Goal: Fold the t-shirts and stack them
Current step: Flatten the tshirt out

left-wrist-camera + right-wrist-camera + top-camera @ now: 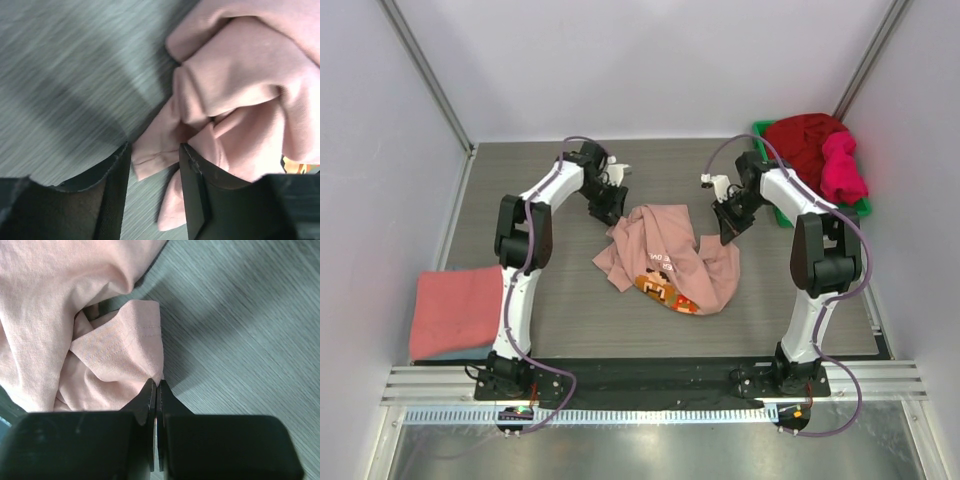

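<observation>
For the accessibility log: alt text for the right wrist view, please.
The right gripper is shut on a hemmed corner of the pink tee, which lies crumpled at image left; bare grey table fills image right.

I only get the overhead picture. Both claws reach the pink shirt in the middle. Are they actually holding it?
Observer: The right wrist camera shows the right gripper pinched shut on a corner of the pink shirt.
Visitor: And the other one?
Observer: The left wrist camera shows the left gripper open, with a fold of cloth lying between its fingers.
Visitor: Which part of the shirt is that corner?
Observer: A hem: rows of stitching run along it. I cannot tell whether it is a sleeve or the bottom.
</observation>
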Controlling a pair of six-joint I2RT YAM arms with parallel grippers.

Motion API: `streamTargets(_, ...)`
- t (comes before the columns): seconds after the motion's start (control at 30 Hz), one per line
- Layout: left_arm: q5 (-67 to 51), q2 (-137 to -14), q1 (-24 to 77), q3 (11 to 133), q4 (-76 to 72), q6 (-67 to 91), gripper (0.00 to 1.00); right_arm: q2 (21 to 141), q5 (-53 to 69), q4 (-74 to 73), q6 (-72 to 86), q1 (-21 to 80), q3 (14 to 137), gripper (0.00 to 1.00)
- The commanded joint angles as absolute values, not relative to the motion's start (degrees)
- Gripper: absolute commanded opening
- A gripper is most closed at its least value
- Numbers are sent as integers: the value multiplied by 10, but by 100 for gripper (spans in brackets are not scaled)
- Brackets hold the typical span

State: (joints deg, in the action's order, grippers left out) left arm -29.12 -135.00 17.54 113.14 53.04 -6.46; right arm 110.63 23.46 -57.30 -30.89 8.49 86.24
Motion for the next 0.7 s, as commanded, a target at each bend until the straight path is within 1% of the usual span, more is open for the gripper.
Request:
streamTargets(0.0,-282,-1375,191,1126,539,-73,45,1098,230,-576,-311,79,889,1)
streamTargets(0.07,-279,-1374,191,1122,538,-74,38,1100,229,-577,-310,77,897,1)
streamTargets(0.1,-277,-1371,190,1115,539,-75,27,1101,228,-577,-309,76,901,1)
streamTargets(0.13,-273,-1368,191,1113,539,-76,21,1104,227,-577,-308,76,904,1)
streamTargets(0.17,-271,-1368,190,1111,541,-77,12,1105,222,-577,-304,76,913,1)
streamTargets(0.2,-269,-1367,189,1115,547,-79,0,1106,218,-577,-304,76,919,1)
streamTargets(0.33,-257,-1342,165,1147,548,-80,0,1121,181,-571,-298,75,974,1)
streamTargets(0.43,-218,-1298,141,1218,547,-94,0,1141,141,-571,-284,69,1074,1)
streamTargets(0.47,-207,-1282,126,1237,547,-107,0,1156,127,-571,-284,69,1133,1)
streamTargets(0.5,-188,-1268,119,1269,541,-113,0,1160,116,-570,-285,69,1163,1)
streamTargets(0.57,-175,-1223,99,1291,535,-124,0,1170,91,-559,-284,69,1247,1)
streamTargets(0.67,-177,-1166,82,1317,532,-126,0,1173,78,-534,-280,69,1312,1)
